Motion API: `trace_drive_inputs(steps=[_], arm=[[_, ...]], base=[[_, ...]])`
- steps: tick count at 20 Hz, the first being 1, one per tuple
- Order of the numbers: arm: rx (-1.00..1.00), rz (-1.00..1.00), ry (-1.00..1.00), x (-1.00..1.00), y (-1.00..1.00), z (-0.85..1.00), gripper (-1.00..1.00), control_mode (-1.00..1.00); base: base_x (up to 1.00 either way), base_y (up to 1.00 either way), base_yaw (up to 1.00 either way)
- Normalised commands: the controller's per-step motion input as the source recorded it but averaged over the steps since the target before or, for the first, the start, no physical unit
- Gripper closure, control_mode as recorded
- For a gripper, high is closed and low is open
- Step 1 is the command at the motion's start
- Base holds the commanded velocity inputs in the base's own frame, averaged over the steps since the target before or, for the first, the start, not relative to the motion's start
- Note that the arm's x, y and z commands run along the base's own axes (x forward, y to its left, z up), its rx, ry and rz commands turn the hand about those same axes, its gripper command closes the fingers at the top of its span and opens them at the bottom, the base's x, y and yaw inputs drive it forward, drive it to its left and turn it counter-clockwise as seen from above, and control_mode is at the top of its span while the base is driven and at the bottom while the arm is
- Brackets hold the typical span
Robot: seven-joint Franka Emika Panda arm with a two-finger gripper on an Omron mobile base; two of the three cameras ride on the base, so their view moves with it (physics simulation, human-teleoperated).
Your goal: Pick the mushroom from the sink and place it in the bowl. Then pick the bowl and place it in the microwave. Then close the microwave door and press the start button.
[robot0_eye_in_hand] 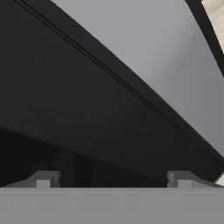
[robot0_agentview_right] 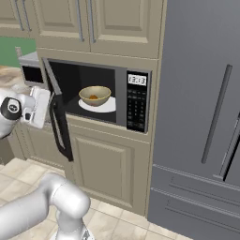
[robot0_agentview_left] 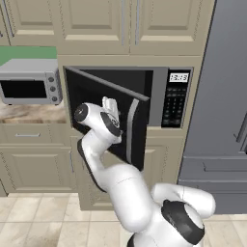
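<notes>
Right base view: the bowl [robot0_agentview_right: 94,95] with the mushroom [robot0_agentview_right: 93,97] is seen inside the microwave [robot0_agentview_right: 136,101]. Door-closing is judged underway; the gripper [robot0_eye_in_hand: 113,178], jaws apart, is pressed against the microwave door [robot0_agentview_right: 57,112], which must be swung shut.

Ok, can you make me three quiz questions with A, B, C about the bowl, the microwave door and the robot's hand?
1. Where is the bowl?
A. in the sink
B. on the white plate inside the microwave
C. on the floor

2. What colour is the lump in the bowl?
A. orange
B. blue
C. white

3. How is the microwave door?
A. shut
B. taken off
C. partly open

Answers: 1 B, it sits on the turntable plate in the microwave. 2 A, the mushroom looks orange. 3 C, the door swings out, with the hand open against it.
</notes>
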Motion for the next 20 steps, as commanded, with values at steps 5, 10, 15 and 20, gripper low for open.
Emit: trace_drive_inputs(steps=[5, 10, 15, 20], arm=[[0.05, 0.0, 0.0, 0.95, -0.63, -0.2, -1.0, -1.0], [0.06, 0.0, 0.0, 1.0, -0.48, -0.07, -1.0, -1.0], [0.09, 0.0, 0.0, 1.0, -0.29, 0.0, -1.0, -1.0], [0.06, 0.02, 0.0, 0.98, -0.1, 0.0, -1.0, -1.0]], base=[[0.0, 0.0, 0.0], [0.0, 0.0, 0.0], [0.0, 0.0, 0.0], [0.0, 0.0, 0.0]])
